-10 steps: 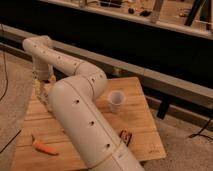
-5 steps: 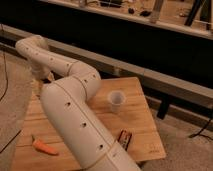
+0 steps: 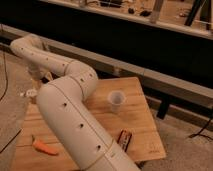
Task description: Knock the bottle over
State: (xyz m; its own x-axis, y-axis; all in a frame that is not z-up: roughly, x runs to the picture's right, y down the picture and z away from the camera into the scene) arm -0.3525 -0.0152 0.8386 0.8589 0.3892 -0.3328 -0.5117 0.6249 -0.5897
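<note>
Wooden table (image 3: 145, 145) in a dim workspace, with a dark rail and glazing behind. All positions are given from the cup (image 3: 116, 100), which stands upright near the table's middle rear.

Far left of the cup and forward, an orange item (image 3: 45, 147) lies flat on the boards.

Far left of the cup, at the table's left edge, a small pale shape with a white top is taken to be the bottle (image 3: 31, 93). Much of it is screened by the arm, so whether it stands or leans cannot be told.

Just above that shape hangs the gripper (image 3: 35, 77), pointing down. Whether it is wide or narrow cannot be told.

Change noted: over the last second the arm (image 3: 70, 115) has swung its wrist and elbow away from the cup, toward the left edge. The shift between the last two views is small. The cup has not moved.

Judgement: the sweep has carried the gripper onto or against the bottle, so the knock is either in progress or imminent. It cannot be confirmed as done.

Forward and slightly right of the cup, a dark packet (image 3: 124, 140) lies flat, well clear of the work.
</note>
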